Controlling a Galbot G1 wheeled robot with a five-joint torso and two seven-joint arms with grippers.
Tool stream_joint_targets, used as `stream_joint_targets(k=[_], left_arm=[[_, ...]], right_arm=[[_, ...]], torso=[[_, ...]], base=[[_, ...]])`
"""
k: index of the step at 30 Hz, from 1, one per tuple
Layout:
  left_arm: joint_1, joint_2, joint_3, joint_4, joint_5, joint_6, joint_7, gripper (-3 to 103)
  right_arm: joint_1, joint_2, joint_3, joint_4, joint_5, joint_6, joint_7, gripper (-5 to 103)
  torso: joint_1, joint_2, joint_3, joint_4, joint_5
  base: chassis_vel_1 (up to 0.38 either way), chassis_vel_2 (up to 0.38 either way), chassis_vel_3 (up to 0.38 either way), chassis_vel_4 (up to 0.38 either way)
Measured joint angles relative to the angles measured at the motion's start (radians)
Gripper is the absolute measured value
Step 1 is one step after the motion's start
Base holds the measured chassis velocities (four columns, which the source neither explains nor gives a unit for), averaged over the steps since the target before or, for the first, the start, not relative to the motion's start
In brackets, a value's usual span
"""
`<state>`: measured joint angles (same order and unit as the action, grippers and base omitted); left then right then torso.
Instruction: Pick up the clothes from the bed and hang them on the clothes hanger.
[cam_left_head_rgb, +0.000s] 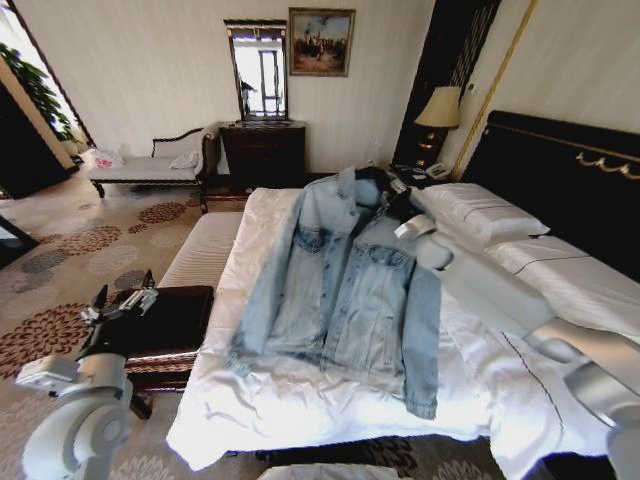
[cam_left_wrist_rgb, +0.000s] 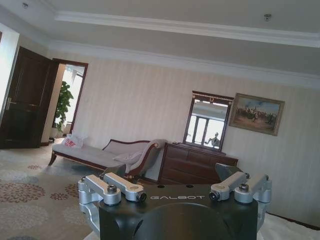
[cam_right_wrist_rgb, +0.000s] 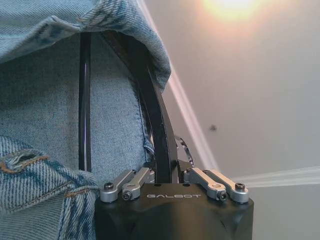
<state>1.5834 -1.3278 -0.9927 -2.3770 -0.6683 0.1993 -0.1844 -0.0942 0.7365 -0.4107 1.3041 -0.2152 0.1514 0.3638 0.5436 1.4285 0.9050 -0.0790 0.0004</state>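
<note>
The clothes, a light-blue denim jacket (cam_left_head_rgb: 340, 280), lie spread open on the white quilt of the bed (cam_left_head_rgb: 300, 410), collar toward the far side of the bed. My right arm reaches across the bed to the collar, where the right gripper (cam_left_head_rgb: 402, 212) sits. In the right wrist view the right gripper (cam_right_wrist_rgb: 167, 172) is shut on a black bar of the clothes hanger (cam_right_wrist_rgb: 155, 125), which runs up under the denim jacket (cam_right_wrist_rgb: 45, 110) draped over it. My left gripper (cam_left_head_rgb: 122, 303) is held up beside the bed's foot, open and holding nothing.
A white-cushioned bench (cam_left_head_rgb: 205, 250) stands along the bed's side with a dark box (cam_left_head_rgb: 170, 320) on it near my left arm. Pillows (cam_left_head_rgb: 480, 210) and a black headboard (cam_left_head_rgb: 570, 170) lie on the right. A dresser (cam_left_head_rgb: 263, 152) and chaise (cam_left_head_rgb: 150, 168) stand at the far wall.
</note>
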Motion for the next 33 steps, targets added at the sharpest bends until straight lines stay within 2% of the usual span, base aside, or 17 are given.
stream_joint_targets(k=[6,12,18,25,33], left_arm=[[0.002,-0.002,0.003,-0.014,-0.002,0.004,-0.004,100],[0.005,-0.001,-0.003,-0.023,-0.013,0.007,-0.008,100],[0.007,-0.006,0.004,-0.032,-0.016,0.009,-0.012,100],[0.010,-0.004,0.003,-0.038,-0.018,0.010,-0.013,100],[0.012,0.001,-0.001,-0.052,-0.030,0.012,-0.014,100]], right_arm=[[0.008,-0.062,0.062,0.063,0.020,-0.007,0.026,20],[0.009,-0.128,0.106,0.119,0.125,-0.032,0.062,20],[-0.007,-0.203,0.178,0.179,0.229,-0.012,0.074,19],[-0.005,-0.245,0.216,0.234,0.290,0.002,0.078,19],[-0.003,-0.313,0.269,0.316,0.402,-0.001,0.101,17]], torso=[[0.000,0.000,0.000,0.0001,-0.0003],[0.000,0.000,0.000,0.0001,-0.0002],[0.000,0.000,0.000,-0.0001,-0.0002],[0.000,0.000,0.000,0.0004,-0.0002],[0.000,0.000,0.000,0.0001,-0.0003]], base=[[0.000,0.000,0.000,0.000],[0.000,0.000,0.000,0.000],[0.000,0.000,0.000,0.000],[0.000,0.000,0.000,0.000],[0.000,0.000,0.000,0.000]])
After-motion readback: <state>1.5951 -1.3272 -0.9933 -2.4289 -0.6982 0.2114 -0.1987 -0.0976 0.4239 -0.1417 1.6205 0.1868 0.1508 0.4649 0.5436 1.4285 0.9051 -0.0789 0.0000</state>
